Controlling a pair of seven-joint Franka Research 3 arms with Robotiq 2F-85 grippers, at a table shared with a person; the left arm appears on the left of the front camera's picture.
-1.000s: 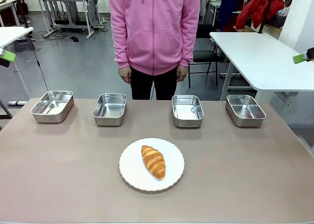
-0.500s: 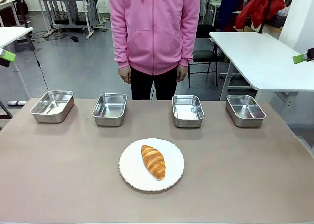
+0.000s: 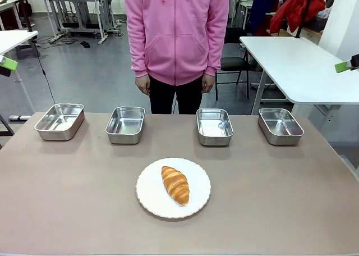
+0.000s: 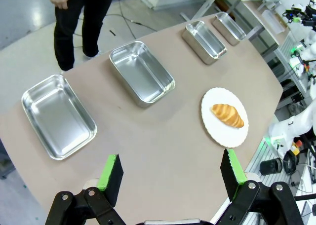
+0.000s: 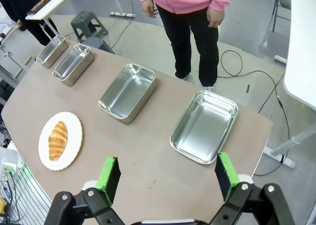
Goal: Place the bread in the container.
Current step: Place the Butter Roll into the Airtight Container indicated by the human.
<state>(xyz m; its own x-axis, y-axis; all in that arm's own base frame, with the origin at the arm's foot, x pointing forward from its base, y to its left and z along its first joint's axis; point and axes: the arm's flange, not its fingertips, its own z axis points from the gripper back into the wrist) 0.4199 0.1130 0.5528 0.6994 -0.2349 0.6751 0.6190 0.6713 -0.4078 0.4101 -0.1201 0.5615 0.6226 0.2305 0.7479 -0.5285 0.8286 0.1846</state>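
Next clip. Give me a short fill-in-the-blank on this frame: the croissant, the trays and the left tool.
1. The bread lies on a round white ____.
2. Beyond it, ____ steel trays stand in a row.
3. Each tray is ____ inside.
4. The left tool has its jaws ____.
Missing words: plate; four; empty; open.

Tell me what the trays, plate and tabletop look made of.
Trays: likely stainless steel, polished; mirror-like reflections, rolled rims.
Plate: plain white with little shine; ceramic, melamine or paper, can't tell.
Tabletop: matte grey-brown, probably laminate; even colour, no grain.
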